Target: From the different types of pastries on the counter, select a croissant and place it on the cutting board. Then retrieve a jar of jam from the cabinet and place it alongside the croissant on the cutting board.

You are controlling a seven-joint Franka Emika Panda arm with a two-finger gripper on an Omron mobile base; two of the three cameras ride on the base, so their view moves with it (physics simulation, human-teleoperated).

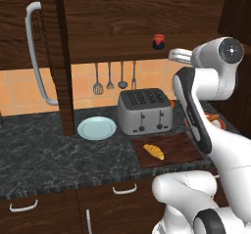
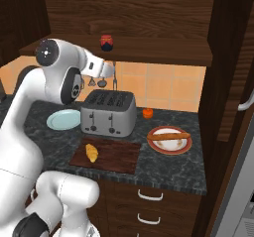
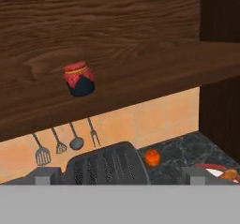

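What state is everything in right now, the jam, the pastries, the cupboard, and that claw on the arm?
Jar of jam: upright, lid on, on the cabinet shelf.
Croissant: lying on the cutting board.
Stick-shaped pastry: lying on a red-rimmed plate.
Cabinet door: swung open.
Light blue plate: bare.
Toaster: slots bare.
Gripper: open, holding nothing, aimed toward the shelf.

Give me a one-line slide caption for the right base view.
Croissant already on the cutting board; the arm lifts its open claw toward the jar of jam on the cabinet shelf.
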